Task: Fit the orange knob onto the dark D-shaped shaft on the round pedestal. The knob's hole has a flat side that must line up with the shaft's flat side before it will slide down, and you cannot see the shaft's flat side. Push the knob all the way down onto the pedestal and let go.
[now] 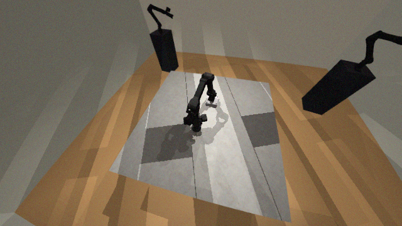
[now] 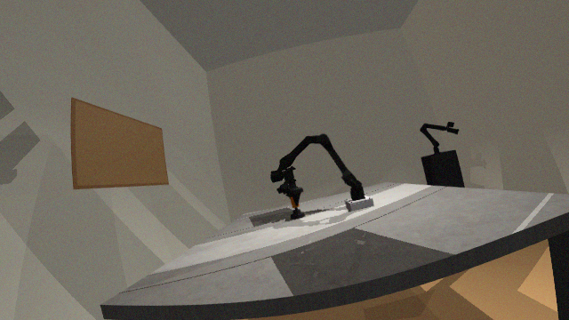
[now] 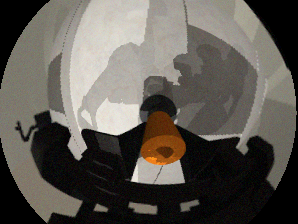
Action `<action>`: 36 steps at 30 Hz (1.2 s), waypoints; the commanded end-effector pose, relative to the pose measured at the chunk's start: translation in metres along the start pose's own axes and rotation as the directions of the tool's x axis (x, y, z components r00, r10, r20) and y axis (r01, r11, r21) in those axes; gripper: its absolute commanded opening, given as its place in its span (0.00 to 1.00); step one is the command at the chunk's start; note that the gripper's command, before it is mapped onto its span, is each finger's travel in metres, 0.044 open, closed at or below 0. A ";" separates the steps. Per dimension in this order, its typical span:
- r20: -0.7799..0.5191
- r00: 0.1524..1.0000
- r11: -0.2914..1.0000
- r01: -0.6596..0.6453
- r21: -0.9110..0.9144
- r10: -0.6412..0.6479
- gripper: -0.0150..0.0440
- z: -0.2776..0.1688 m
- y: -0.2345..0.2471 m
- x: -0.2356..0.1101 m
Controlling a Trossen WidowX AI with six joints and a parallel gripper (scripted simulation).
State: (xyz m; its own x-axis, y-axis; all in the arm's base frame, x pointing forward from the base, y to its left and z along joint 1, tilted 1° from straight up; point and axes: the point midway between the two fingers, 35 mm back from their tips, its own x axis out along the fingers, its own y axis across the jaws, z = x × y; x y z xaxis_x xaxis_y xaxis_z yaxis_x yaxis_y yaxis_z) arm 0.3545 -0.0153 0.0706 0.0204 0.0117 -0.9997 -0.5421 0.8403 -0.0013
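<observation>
My gripper [image 3: 158,125] [image 2: 292,196] [image 1: 196,125] is shut on the orange knob [image 3: 160,139] [image 2: 292,203] and holds it upright, pointing straight down. The dark round pedestal [image 3: 158,103] [image 2: 297,214] lies right below the knob's far end. In the exterior view the knob sits just above the pedestal, in line with it. The D-shaped shaft is hidden by the knob. I cannot tell how far the knob sits down on it. In the top view the arm hides the knob, but the pedestal shows just below the gripper.
The arm's base [image 2: 358,204] [image 1: 212,103] stands on the grey table [image 2: 400,231] [image 1: 176,163]. Two black camera stands [image 1: 164,47] [image 1: 339,85] are off the table at the back and right. A brown panel [image 2: 117,147] hangs on the wall.
</observation>
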 end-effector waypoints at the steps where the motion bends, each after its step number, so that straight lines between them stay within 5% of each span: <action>1: 0.004 1.000 1.000 0.006 -0.006 -0.006 0.25 0.001 -0.001 0.000; 36: 0.004 1.000 0.977 0.007 -0.214 -0.006 0.25 0.000 -0.001 -0.001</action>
State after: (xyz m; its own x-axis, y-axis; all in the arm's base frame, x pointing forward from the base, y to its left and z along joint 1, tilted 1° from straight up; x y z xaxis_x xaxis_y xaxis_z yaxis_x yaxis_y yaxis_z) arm 0.3549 -0.0155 0.0722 0.0250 0.0115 -0.9996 -0.7024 0.7117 -0.0094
